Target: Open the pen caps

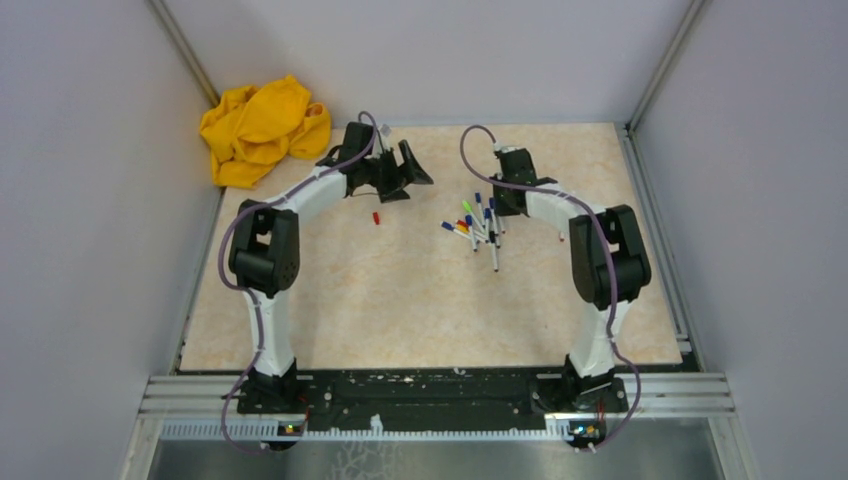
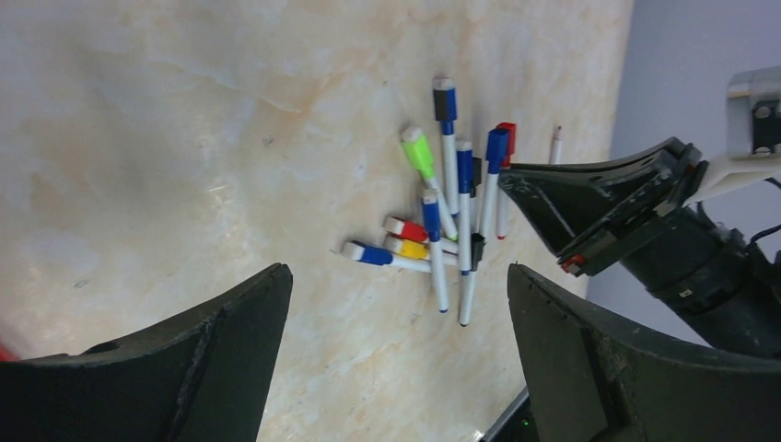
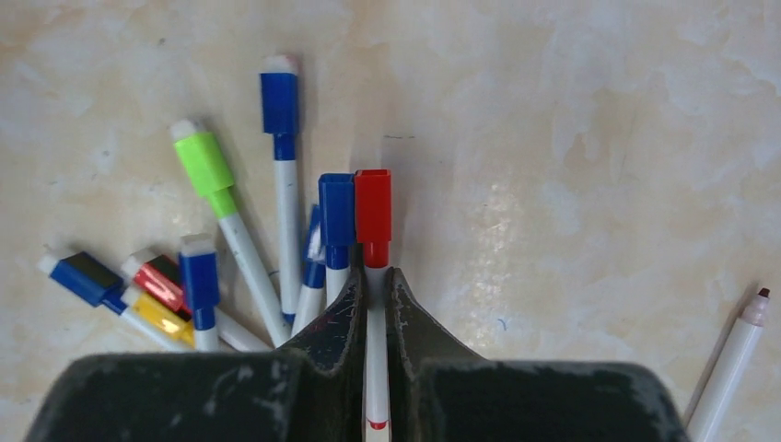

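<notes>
Several capped pens lie in a pile [image 1: 478,225] on the table's right half, with white barrels and blue, green, red and yellow pen caps. My right gripper [image 3: 376,276] is shut on the white barrel of one pen. That pen's red cap [image 3: 373,207] sticks out just past the fingertips, beside a blue cap [image 3: 336,210]. A green cap [image 3: 204,164] and more blue caps fan out to the left. My left gripper [image 2: 398,269] stands wide open above the table, left of the pile, holding nothing. From the top view it [image 1: 405,172] is apart from the pens.
A small loose red cap [image 1: 376,217] lies below the left gripper. One uncapped pen [image 3: 732,368] lies alone to the right of the pile. A crumpled yellow cloth [image 1: 262,128] sits in the far left corner. Grey walls enclose the table on three sides.
</notes>
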